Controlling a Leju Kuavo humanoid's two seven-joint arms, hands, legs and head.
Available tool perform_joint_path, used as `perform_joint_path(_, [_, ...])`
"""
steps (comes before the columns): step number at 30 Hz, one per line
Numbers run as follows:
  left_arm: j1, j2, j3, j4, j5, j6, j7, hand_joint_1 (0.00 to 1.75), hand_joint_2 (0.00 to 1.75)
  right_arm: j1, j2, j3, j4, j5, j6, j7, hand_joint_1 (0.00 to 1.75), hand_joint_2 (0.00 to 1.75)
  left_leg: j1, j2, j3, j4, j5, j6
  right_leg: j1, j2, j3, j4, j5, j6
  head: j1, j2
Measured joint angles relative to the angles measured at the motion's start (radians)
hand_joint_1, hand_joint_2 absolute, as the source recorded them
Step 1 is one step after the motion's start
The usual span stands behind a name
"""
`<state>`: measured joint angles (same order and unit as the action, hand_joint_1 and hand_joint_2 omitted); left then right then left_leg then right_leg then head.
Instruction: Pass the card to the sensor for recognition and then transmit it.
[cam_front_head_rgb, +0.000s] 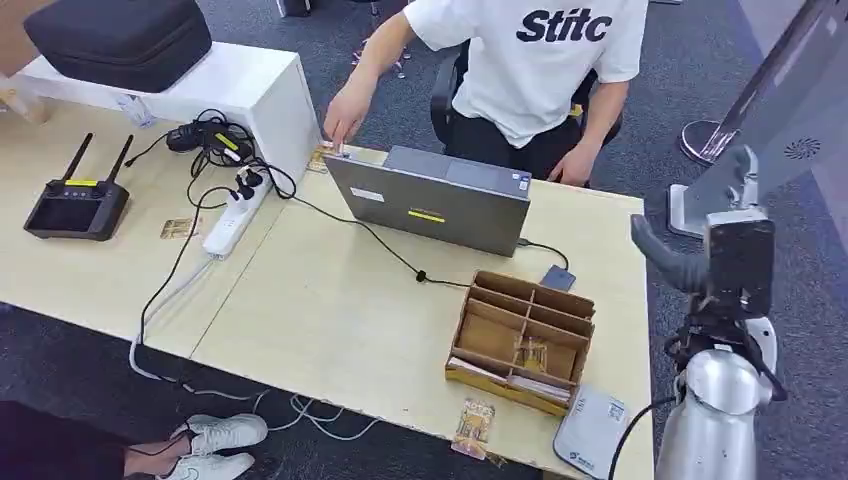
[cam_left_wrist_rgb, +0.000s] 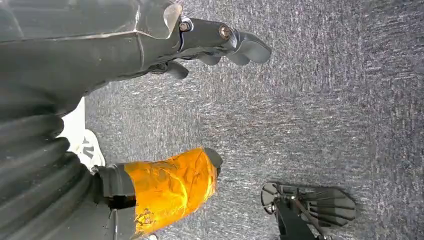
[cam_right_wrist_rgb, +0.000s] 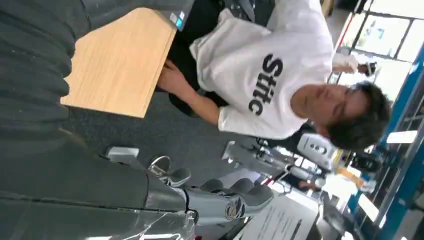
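**Currently: right hand raised off the table edge, cards on the table**

Right hand (cam_front_head_rgb: 735, 265) is up beside the table's (cam_front_head_rgb: 330, 320) far-right edge, holding nothing, fingers loosely apart and curled forward in the right wrist view (cam_right_wrist_rgb: 220, 197). Left hand (cam_left_wrist_rgb: 220, 45) hangs over grey carpet, nothing in it, fingers (cam_left_wrist_rgb: 250, 47) slightly bent and apart.

Counts, relative to the right hand:
- 1 cardboard organizer (cam_front_head_rgb: 520, 340), below and inboard of the hand, several compartments; one card (cam_front_head_rgb: 530, 352) stands in a middle slot.
- 1 loose card (cam_front_head_rgb: 473, 428) on the table edge, further inboard and nearer the robot than the organizer.
- 1 white sensor pad (cam_front_head_rgb: 592, 432), just beside the right forearm, cable attached.
- 1 small grey reader (cam_front_head_rgb: 558, 278) past the organizer.
- 1 laptop (cam_front_head_rgb: 430, 200), well apart, far side.
- 1 power strip (cam_front_head_rgb: 235, 210), 1 black two-antenna device (cam_front_head_rgb: 75, 205), both at the far end from the hand.

One person (cam_front_head_rgb: 530, 70) in a white shirt sits behind the laptop, one hand at its corner, the other on the table edge.
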<state>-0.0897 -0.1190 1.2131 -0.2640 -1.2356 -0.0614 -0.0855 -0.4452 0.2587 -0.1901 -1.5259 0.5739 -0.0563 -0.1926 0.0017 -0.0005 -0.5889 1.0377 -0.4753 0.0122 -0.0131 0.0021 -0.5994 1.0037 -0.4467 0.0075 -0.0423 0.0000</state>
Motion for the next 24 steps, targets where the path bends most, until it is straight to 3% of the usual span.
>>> perform_joint_path(3, [0.001, -0.002, 0.000, 0.000, 0.003, 0.004, -0.003, 0.00, 1.75, 0.026, -0.022, -0.120, 0.005, -0.114, -0.049, -0.074, 0.00, 1.75, 0.000, -0.004, 0.000, 0.000, 0.000, 0.000, 0.001, -0.004, 0.001, -0.001, -0.001, 0.000, 0.000, 0.000])
perform_joint_path(5, [0.003, -0.006, 0.000, 0.000, 0.007, 0.010, -0.010, 0.00, 1.75, 0.047, -0.056, -0.239, 0.047, -0.192, -0.021, -0.176, 0.00, 1.75, 0.001, -0.007, -0.001, 0.000, 0.000, 0.000, 0.000, -0.007, 0.002, -0.001, -0.001, 0.000, 0.001, 0.000])
perform_joint_path(7, [0.006, -0.009, 0.000, 0.000, 0.011, 0.014, -0.014, 0.00, 1.75, 0.072, -0.089, -0.348, 0.096, -0.238, -0.037, -0.224, 0.00, 1.75, 0.001, -0.007, -0.001, 0.000, -0.001, 0.000, 0.000, -0.007, 0.001, -0.002, -0.002, 0.001, 0.000, 0.000])
perform_joint_path(10, [0.008, -0.013, 0.000, 0.000, 0.015, 0.020, -0.027, 0.00, 1.75, 0.127, -0.176, -0.574, 0.295, -0.360, -0.050, -0.306, 0.00, 1.75, 0.002, -0.013, 0.002, 0.000, -0.004, 0.004, 0.002, -0.012, 0.007, -0.005, -0.005, 0.004, -0.001, 0.000])
perform_joint_path(12, [0.016, -0.018, 0.001, 0.000, 0.023, 0.020, -0.040, 0.00, 1.75, 0.198, -0.261, -0.707, 0.509, -0.350, -0.038, -0.378, 0.00, 1.75, 0.002, -0.023, 0.001, 0.000, -0.005, 0.006, 0.002, -0.022, 0.013, -0.005, -0.009, 0.007, 0.001, 0.000])
perform_joint_path(15, [0.028, -0.018, 0.004, 0.000, 0.027, 0.020, -0.051, 0.00, 1.75, 0.276, -0.328, -0.813, 0.740, -0.315, -0.018, -0.418, 0.00, 1.75, 0.001, -0.020, 0.002, 0.000, -0.008, 0.004, 0.001, -0.018, 0.011, -0.005, -0.009, 0.007, 0.000, 0.000])
perform_joint_path(17, [0.027, -0.018, 0.010, -0.001, 0.027, 0.019, -0.064, 0.00, 1.75, 0.311, -0.346, -0.856, 0.878, -0.304, -0.028, -0.309, 0.00, 1.75, 0.001, -0.016, 0.004, -0.001, -0.010, 0.002, 0.002, -0.014, 0.011, -0.005, -0.011, 0.005, 0.001, 0.000])
perform_joint_path(19, [0.027, -0.015, 0.010, -0.004, 0.024, 0.013, -0.082, 0.00, 1.75, 0.330, -0.340, -0.907, 0.992, -0.344, -0.049, -0.121, 0.00, 1.75, 0.002, -0.013, 0.005, -0.001, -0.011, 0.001, 0.003, -0.012, 0.011, -0.005, -0.012, 0.004, 0.001, 0.000])
perform_joint_path(20, [0.027, -0.013, 0.010, -0.005, 0.021, 0.007, -0.088, 0.00, 1.75, 0.338, -0.325, -0.932, 1.045, -0.340, -0.093, -0.011, 0.00, 1.75, 0.002, -0.013, 0.005, -0.001, -0.011, 0.001, 0.004, -0.011, 0.011, -0.004, -0.013, 0.003, 0.000, 0.000])
perform_joint_path(22, [0.027, -0.008, 0.010, -0.006, 0.011, -0.002, -0.096, 0.00, 1.75, 0.356, -0.297, -0.955, 1.125, -0.328, -0.162, 0.145, 0.00, 1.75, 0.003, -0.011, 0.006, -0.002, -0.011, 0.000, 0.004, -0.010, 0.011, -0.003, -0.013, 0.002, 0.000, 0.000])
perform_joint_path(24, [0.028, -0.002, 0.010, -0.008, 0.009, -0.008, -0.099, 0.00, 1.75, 0.367, -0.276, -0.969, 1.180, -0.322, -0.170, 0.207, 0.00, 1.75, 0.002, -0.009, 0.007, -0.003, -0.012, -0.002, 0.003, -0.008, 0.010, -0.002, -0.014, 0.001, -0.002, 0.000])
